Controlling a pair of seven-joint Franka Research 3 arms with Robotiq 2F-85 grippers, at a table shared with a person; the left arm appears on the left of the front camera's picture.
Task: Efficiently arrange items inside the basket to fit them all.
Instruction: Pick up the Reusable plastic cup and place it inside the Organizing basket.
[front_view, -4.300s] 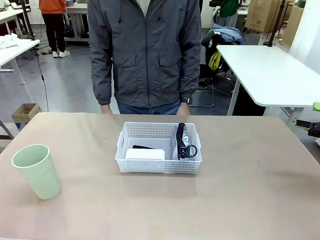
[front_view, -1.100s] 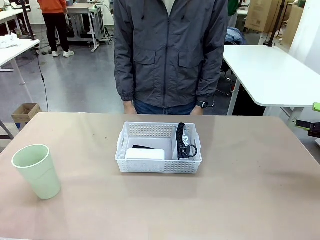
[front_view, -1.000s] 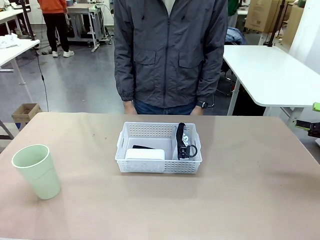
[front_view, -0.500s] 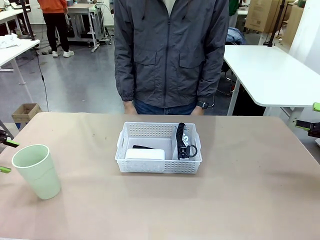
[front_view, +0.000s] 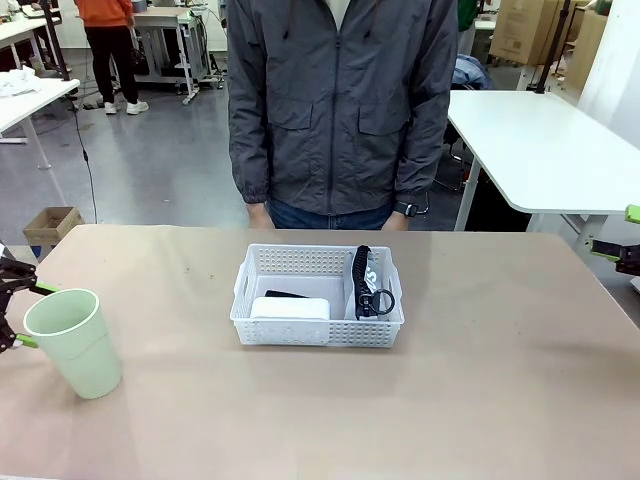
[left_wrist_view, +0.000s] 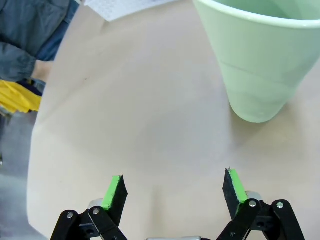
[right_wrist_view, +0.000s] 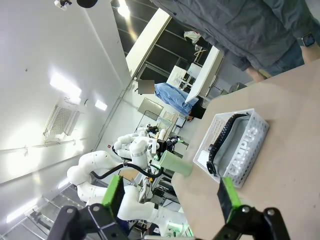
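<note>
The left gripper (front_view: 8, 300) reaches in low at the table's left edge with its fingers spread wide and empty, just beside the one pale green cup (front_view: 72, 342), which stands upright on the table (front_view: 500, 380) well to the left of the basket (front_view: 317, 296); the right gripper (right_wrist_view: 171, 197) also stands wide open and empty, off at the right side. The left wrist view shows bare tabletop between the green pads (left_wrist_view: 114, 190), with the cup ahead and clear of them. The front view shows one white block (front_view: 290, 307) with a dark item behind it in the basket's left part. The right wrist view adds the single grey "CAMPUS" pouch (right_wrist_view: 239, 146) with its black strap along the other side.
</note>
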